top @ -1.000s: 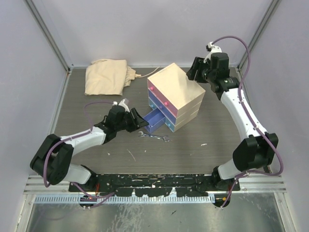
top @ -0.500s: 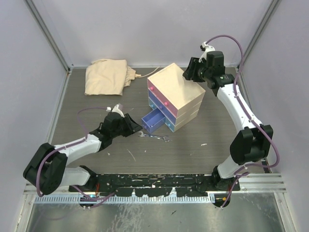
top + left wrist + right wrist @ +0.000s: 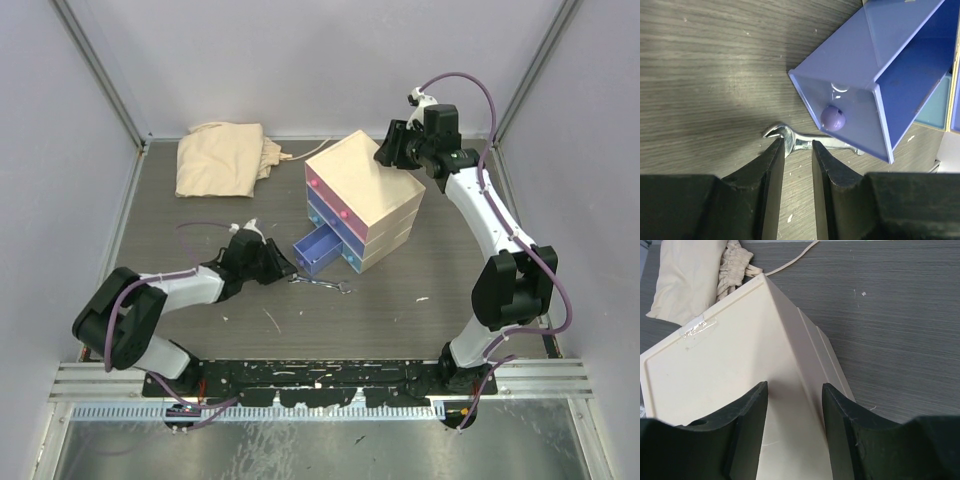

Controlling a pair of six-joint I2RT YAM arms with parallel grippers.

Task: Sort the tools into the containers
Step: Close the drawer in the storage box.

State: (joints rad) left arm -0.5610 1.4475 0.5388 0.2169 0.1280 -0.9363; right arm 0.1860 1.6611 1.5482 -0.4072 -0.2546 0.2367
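left gripper [image 3: 798, 149]: fingers narrowly apart just over one end of the silver spanner [image 3: 837, 145]; actual pinch, can't tell tbh
silver spanner: on the table [image 3: 200, 215], just beside the open blue drawer [image 3: 860, 75]
right gripper [image 3: 794, 390]: fingers spread over the chest [image 3: 715, 370] top edge

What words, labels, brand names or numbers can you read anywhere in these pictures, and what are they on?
None: no view holds any readable text.
The cream chest, its blue drawer, the spanner and the cloth bag show no lettering that can be made out.
The strip of tape on the chest top is blank.
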